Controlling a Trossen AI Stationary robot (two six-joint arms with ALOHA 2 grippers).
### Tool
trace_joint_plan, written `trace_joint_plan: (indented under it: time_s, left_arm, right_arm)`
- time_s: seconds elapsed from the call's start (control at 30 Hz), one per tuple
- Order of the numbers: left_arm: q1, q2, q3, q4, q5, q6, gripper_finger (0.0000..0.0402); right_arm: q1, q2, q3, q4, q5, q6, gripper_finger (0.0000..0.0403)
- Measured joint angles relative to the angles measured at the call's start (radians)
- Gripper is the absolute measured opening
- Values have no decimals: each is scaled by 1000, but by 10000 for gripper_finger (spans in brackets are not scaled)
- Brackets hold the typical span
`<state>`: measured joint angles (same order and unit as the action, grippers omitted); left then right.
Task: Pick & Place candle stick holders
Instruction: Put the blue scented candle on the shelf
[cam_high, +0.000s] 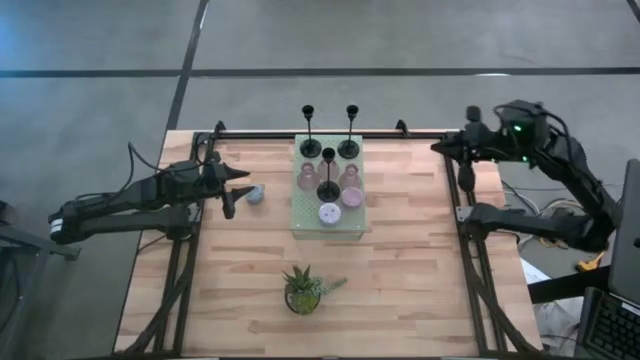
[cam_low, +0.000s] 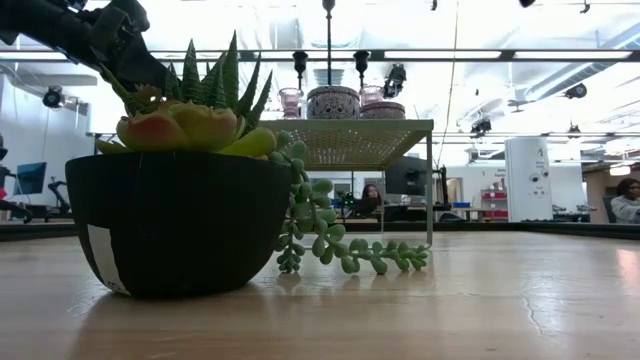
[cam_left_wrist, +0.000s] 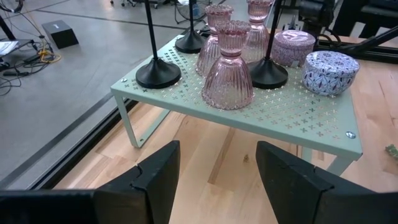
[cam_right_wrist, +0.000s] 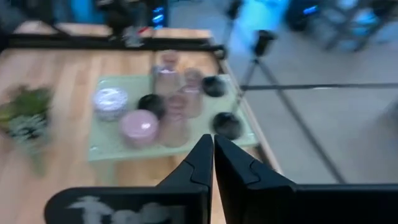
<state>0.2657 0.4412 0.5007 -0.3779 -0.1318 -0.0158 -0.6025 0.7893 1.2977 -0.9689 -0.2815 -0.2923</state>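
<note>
High view: left gripper reaches toward the green shelf, a small blue cup beside it; right gripper hangs at the table's far right edge. Left wrist view: fingers apart, empty; black candle stick holders and pink glass holders stand on the shelf. Right wrist view: fingers pressed together, holding nothing. Low view: potted plant fills the foreground.

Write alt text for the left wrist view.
A pale green perforated metal shelf on a wooden table carries ribbed pink glass candle holders, black disc-based candlesticks and two round lidded tins. The left gripper hangs open before it.
</note>
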Motion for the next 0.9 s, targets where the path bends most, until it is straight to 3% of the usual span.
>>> trace_joint_plan:
  time_s: [0.37, 0.9]
  left_arm:
    - [1, 0, 0, 0, 0, 0, 216]
    - [0, 0, 0, 0, 0, 0, 216]
  right_arm:
    - [-51, -353, -310, 137, 153, 141, 8]
    - [-50, -736, -516, 133, 144, 227, 8]
